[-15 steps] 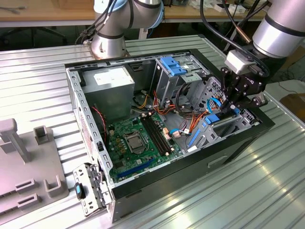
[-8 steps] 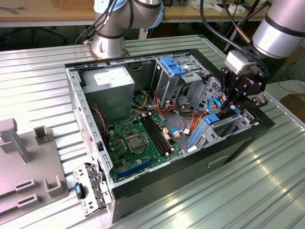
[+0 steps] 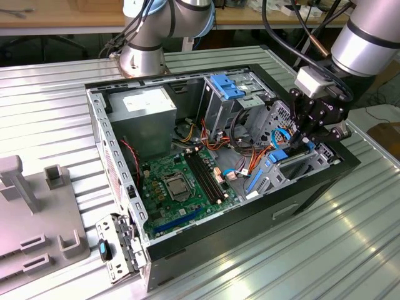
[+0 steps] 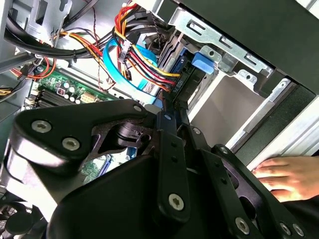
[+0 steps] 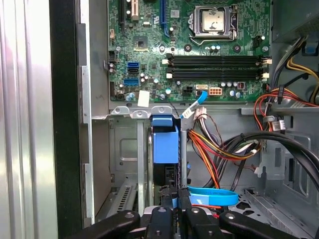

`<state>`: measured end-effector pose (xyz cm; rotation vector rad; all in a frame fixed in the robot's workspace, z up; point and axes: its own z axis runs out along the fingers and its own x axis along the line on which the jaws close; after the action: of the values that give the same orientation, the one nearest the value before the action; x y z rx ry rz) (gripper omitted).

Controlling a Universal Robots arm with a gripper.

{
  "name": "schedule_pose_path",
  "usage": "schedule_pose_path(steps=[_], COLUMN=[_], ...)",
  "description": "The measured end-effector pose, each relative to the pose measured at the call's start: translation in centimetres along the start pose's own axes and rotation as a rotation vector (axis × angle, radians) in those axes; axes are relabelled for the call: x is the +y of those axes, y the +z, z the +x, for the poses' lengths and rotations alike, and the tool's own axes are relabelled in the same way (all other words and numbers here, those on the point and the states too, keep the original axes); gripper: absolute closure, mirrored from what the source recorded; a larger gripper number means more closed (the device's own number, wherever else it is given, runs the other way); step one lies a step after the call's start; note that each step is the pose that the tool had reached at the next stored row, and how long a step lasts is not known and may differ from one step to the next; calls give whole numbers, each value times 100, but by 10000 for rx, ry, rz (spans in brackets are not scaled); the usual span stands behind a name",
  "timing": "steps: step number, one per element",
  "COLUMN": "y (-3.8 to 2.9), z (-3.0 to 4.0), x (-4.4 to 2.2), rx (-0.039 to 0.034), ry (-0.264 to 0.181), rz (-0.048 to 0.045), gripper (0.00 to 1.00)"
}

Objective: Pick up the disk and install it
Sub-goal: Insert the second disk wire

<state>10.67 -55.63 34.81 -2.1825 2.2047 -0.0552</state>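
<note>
We see the gripper [image 5: 175, 211] with its black fingers nearly closed on the edge of the disk [image 5: 164, 149], a flat dark slab with glossy bright blue plastic rails, standing on edge in the grey sheet-metal drive bay [image 5: 124, 149] of the open computer case [image 3: 119, 156]. Beside it crowd bundled red, yellow and orange wires [image 5: 219, 149] and a flat blue ribbon cable [image 5: 212, 195]. The green motherboard [image 3: 181, 181] lies nearby. A person's hand [image 4: 289, 174] rests beyond the case.
</note>
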Motion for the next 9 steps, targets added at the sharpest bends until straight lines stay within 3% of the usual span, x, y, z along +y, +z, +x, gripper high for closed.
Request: schedule_pose_path(steps=[4,9], y=[4,19], z=[0,5], x=[0,1], rx=[-11,-87], ry=[0,4], rz=[16,15], gripper=[84,84])
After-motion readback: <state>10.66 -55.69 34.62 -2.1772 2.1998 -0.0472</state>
